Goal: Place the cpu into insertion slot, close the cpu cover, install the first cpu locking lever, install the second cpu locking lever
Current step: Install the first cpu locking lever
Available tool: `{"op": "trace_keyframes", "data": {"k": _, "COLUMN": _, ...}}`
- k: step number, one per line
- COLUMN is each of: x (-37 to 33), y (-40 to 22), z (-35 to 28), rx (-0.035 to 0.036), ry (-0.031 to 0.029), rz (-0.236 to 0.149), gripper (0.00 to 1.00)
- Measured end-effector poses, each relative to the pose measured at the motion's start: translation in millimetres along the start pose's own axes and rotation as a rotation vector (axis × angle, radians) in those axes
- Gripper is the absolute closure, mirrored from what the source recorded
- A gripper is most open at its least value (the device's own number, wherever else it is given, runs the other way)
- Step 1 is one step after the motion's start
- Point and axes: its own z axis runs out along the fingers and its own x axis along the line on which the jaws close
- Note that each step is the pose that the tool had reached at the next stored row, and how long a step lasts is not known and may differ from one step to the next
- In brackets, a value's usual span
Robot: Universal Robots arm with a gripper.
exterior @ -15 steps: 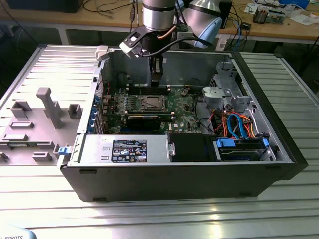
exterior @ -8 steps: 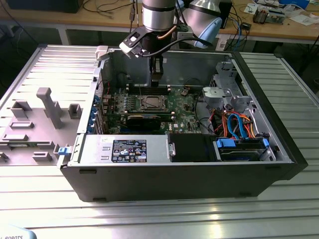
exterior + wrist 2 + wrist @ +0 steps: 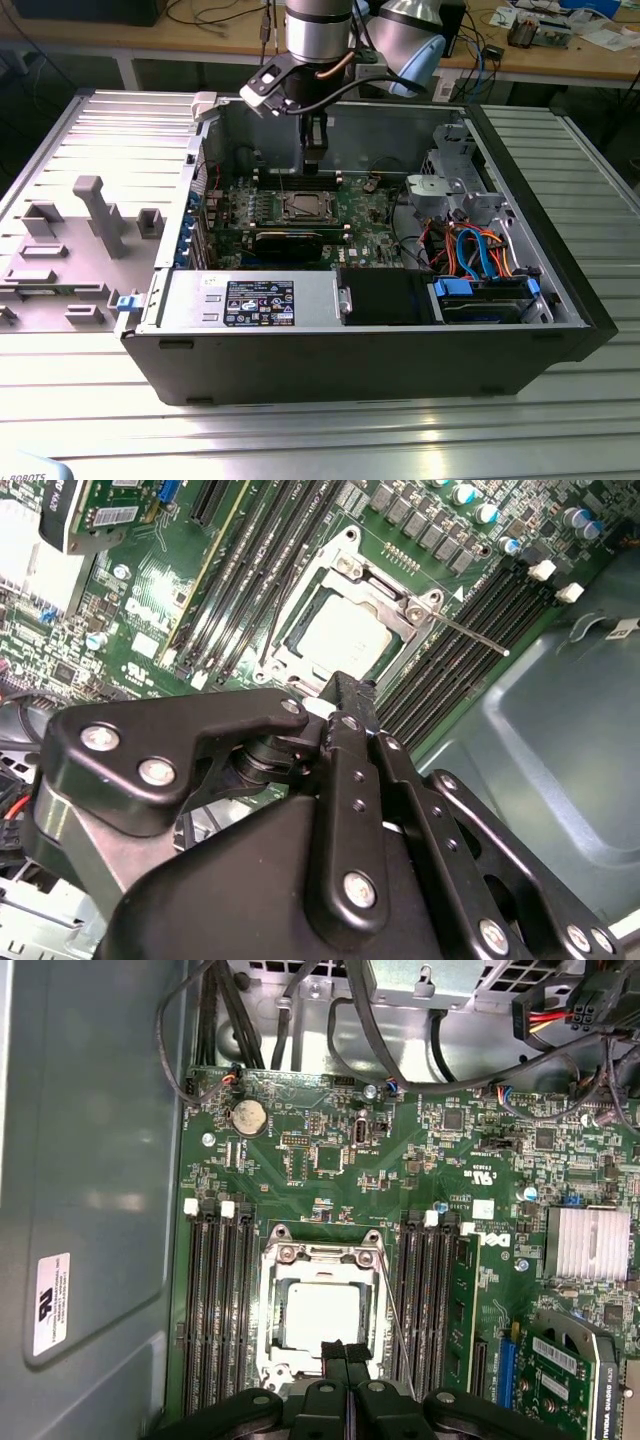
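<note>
The cpu (image 3: 322,1315) lies flat in the insertion slot (image 3: 272,1360) on the green board, its silvery top showing through the window of the cpu cover (image 3: 325,1255), which lies down around it. In the second wrist view the cpu (image 3: 345,640) sits in the same silver cover (image 3: 400,600). A thin wire locking lever (image 3: 395,1330) slants away from one side of the socket, also seen as a lever (image 3: 470,638) sticking out over the memory slots. My gripper (image 3: 343,1352) is shut with nothing in it, its tips at the socket's edge. It hangs just above the socket (image 3: 305,207) as the gripper (image 3: 314,172).
Long black memory slots (image 3: 215,1310) flank the socket on both sides. A graphics card (image 3: 290,240) lies just beside it, and the grey case wall (image 3: 90,1160) stands near. Cables (image 3: 470,250) and a drive cage fill the exterior view's right.
</note>
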Motion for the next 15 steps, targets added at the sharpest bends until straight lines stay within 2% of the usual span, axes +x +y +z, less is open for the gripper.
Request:
{"op": "trace_keyframes", "data": {"k": 4, "x": 0.0, "y": 0.0, "z": 0.0, "rx": -0.0024, "ry": 0.0003, "rz": -0.050, "gripper": 0.89}}
{"op": "trace_keyframes", "data": {"k": 11, "x": 0.0, "y": 0.0, "z": 0.0, "rx": -0.0088, "ry": 0.0007, "rz": -0.189, "gripper": 0.89}}
{"op": "trace_keyframes", "data": {"k": 12, "x": 0.0, "y": 0.0, "z": 0.0, "rx": -0.0104, "ry": 0.0008, "rz": -0.223, "gripper": 0.89}}
{"op": "trace_keyframes", "data": {"k": 15, "x": 0.0, "y": 0.0, "z": 0.0, "rx": -0.0129, "ry": 0.0010, "rz": -0.277, "gripper": 0.89}}
